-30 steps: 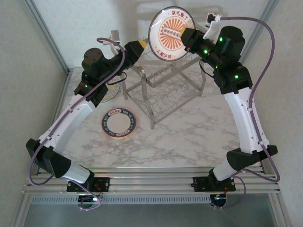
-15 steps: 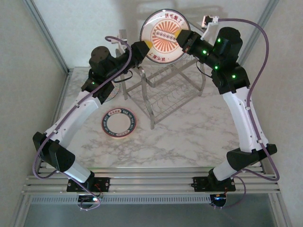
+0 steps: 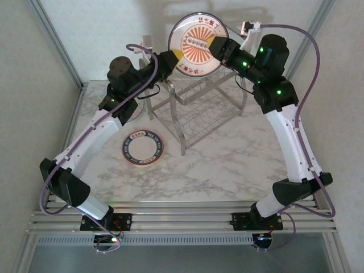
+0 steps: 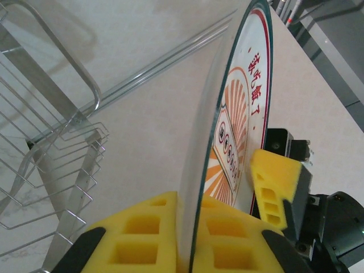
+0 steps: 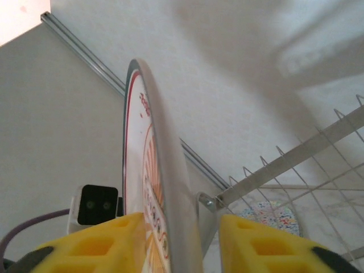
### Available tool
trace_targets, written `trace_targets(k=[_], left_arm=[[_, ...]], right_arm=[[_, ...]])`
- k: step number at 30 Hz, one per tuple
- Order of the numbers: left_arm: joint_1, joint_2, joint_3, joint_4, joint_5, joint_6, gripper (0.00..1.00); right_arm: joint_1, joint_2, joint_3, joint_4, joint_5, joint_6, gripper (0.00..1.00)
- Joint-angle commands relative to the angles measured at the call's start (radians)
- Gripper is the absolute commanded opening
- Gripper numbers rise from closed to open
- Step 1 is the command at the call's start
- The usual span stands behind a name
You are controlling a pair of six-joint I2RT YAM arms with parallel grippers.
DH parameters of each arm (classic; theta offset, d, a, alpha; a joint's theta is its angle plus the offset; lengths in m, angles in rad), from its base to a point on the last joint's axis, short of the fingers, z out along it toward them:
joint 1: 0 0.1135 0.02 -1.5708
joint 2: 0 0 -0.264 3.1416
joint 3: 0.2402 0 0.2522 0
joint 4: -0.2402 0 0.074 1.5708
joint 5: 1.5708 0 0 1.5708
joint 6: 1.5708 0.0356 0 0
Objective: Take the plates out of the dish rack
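Note:
A round white plate with an orange medallion hangs upright in the air above the silver wire dish rack. My left gripper is shut on the plate's lower left rim. In the left wrist view the plate stands edge-on, pinched between my left gripper's yellow pads. My right gripper sits at the plate's right rim with its jaws open. In the right wrist view the plate stands between the right gripper's pads, with a gap to the right pad.
A dark-rimmed plate lies flat on the marble table in front of the rack. A speckled plate lies partly under my left arm, left of the rack. Walls close in behind and at both sides.
My left gripper reached the plate's rim and closed on it. My right gripper's jaws, shut on the plate before, have opened. The plate shifted a little to the left.

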Motion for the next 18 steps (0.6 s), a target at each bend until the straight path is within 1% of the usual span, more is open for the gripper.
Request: trace_targets(k=[1, 5, 9, 13, 18], left_arm=[[0.0, -0.035, 0.003, 0.117, -0.002, -0.02, 0.0], [0.008, -0.046, 0.0, 0.125, -0.008, -0.031, 0.0], [0.02, -0.065, -0.015, 0.142, -0.008, -0.053, 0.0], [0.038, -0.106, -0.056, 0.177, -0.017, -0.077, 0.0], [0.064, -0.192, -0.141, 0.181, -0.054, -0.08, 0.0]], right_arm=[[0.002, -0.042, -0.006, 0.016, 0.0, -0.032, 0.53], [0.008, -0.094, -0.058, 0.057, 0.029, -0.087, 0.6], [0.024, -0.187, -0.186, 0.199, 0.059, -0.161, 0.67], [0.038, -0.281, -0.317, 0.327, 0.078, -0.243, 0.71], [0.042, -0.356, -0.399, 0.383, 0.089, -0.315, 0.75]])
